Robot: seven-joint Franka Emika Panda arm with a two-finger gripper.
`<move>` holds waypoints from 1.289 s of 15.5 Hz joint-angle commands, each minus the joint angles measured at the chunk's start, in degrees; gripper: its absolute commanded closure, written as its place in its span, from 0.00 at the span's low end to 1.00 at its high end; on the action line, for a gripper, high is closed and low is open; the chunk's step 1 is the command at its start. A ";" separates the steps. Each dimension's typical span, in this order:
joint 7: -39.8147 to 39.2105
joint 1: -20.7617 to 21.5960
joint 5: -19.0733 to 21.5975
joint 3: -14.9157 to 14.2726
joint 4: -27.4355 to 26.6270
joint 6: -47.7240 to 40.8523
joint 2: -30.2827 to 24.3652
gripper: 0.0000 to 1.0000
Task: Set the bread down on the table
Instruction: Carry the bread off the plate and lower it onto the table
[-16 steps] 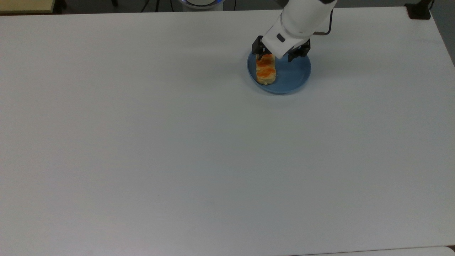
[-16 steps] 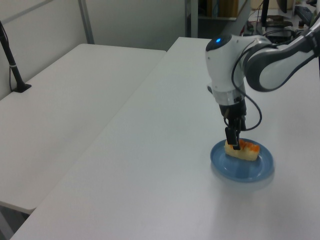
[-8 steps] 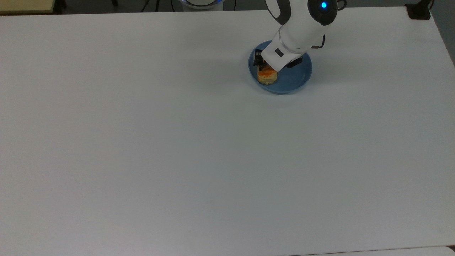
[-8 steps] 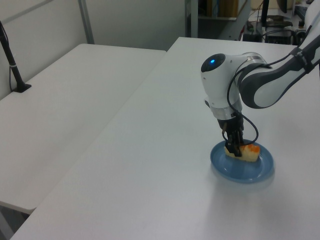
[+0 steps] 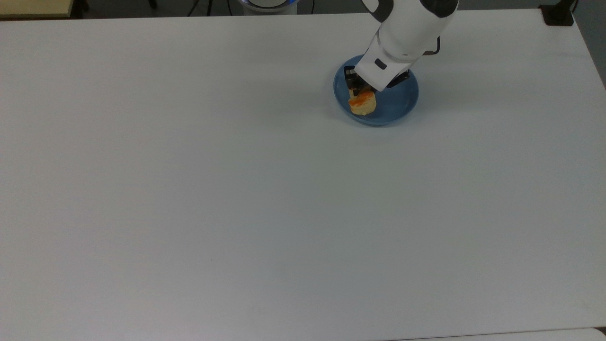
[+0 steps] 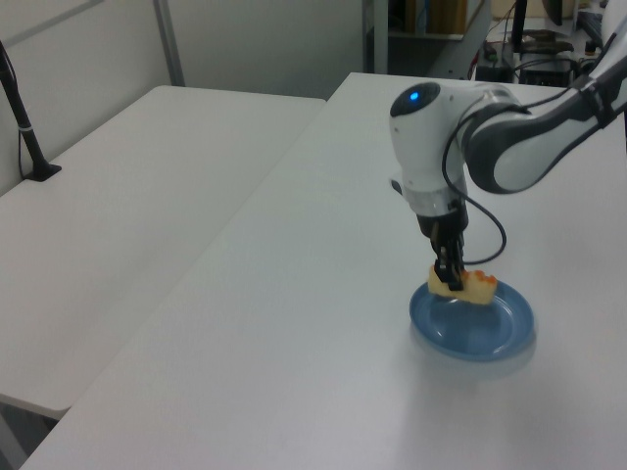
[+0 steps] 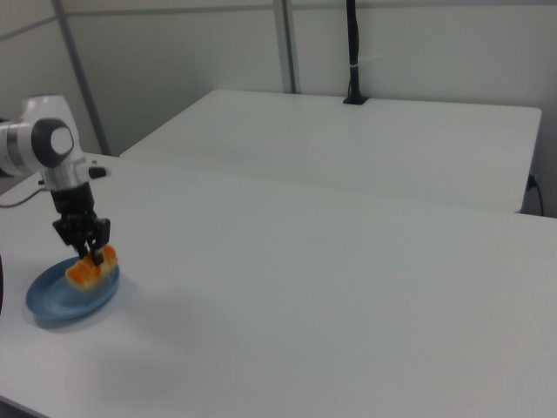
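The bread is a pale-yellow loaf with orange-brown bumps. It hangs tilted, just above the round blue plate, with my gripper shut on its end nearest the arm. In the left view the bread is clear of the plate, held by the gripper. The right view shows the gripper gripping the bread over the plate. The white table spreads wide around the plate.
A black clamp sits at the table's far corner at the top view's right. A second white table adjoins on the left view's left, with a black post on it. The same post stands at the back in the right view.
The gripper came down around the bread on the plate, shut on it and raised it a little off the plate. The plate shifted slightly to the top view's right.
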 commanded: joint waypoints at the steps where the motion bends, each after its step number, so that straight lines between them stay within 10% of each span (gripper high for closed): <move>1: -2.20 -2.29 1.32 -0.63 7.82 -1.77 0.41 0.64; 7: 1.66 -2.48 0.98 -0.72 23.29 3.29 14.19 0.63; 11: 2.28 -1.60 -3.85 -0.72 23.75 8.50 18.07 0.60; 13: 3.16 -1.51 -5.17 -0.72 25.94 9.39 20.44 0.47; 15: 3.95 -1.60 -5.53 -0.72 26.30 9.48 21.24 0.00; 20: 4.30 -2.91 -4.30 -0.54 25.69 7.99 15.55 0.00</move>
